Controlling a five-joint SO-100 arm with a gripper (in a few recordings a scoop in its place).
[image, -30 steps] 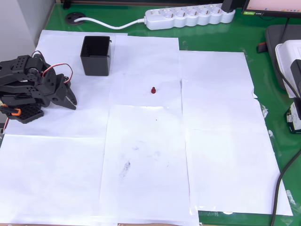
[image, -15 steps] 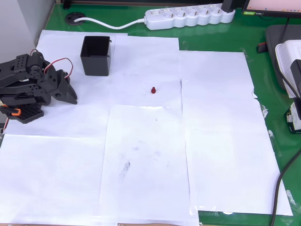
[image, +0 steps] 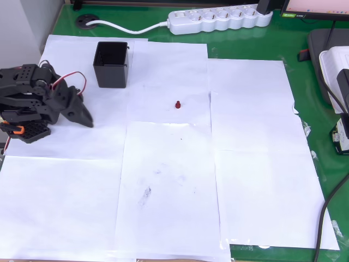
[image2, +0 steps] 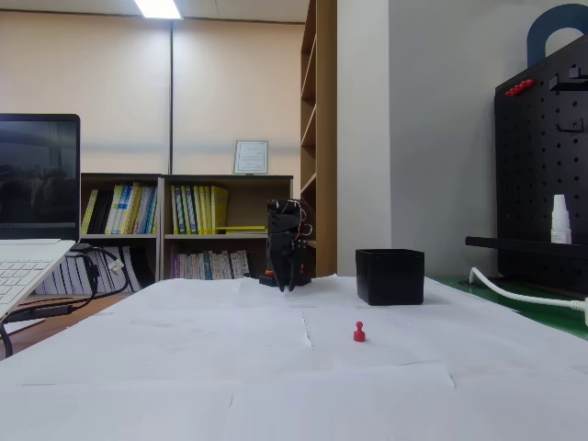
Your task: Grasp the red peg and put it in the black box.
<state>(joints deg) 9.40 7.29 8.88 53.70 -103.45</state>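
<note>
The tiny red peg [image: 178,105] stands upright on white paper near the middle of the table; in the fixed view the red peg [image2: 359,332] sits in front of the box. The black box [image: 111,64] stands open-topped at the upper left of the overhead view, and the black box [image2: 390,276] shows right of centre in the fixed view. My gripper [image: 86,120] is at the far left, well left of the peg and below the box, its fingers together with nothing between them. In the fixed view my gripper [image2: 288,280] hangs at the back of the table.
White paper sheets [image: 251,164] cover a green table. A white power strip [image: 221,18] with its cable lies along the top edge. A laptop [image2: 37,211] stands at the left of the fixed view, a black pegboard [image2: 542,165] at its right.
The gripper's tip has swung slightly right and downward in the overhead view. Peg and box have not moved.
</note>
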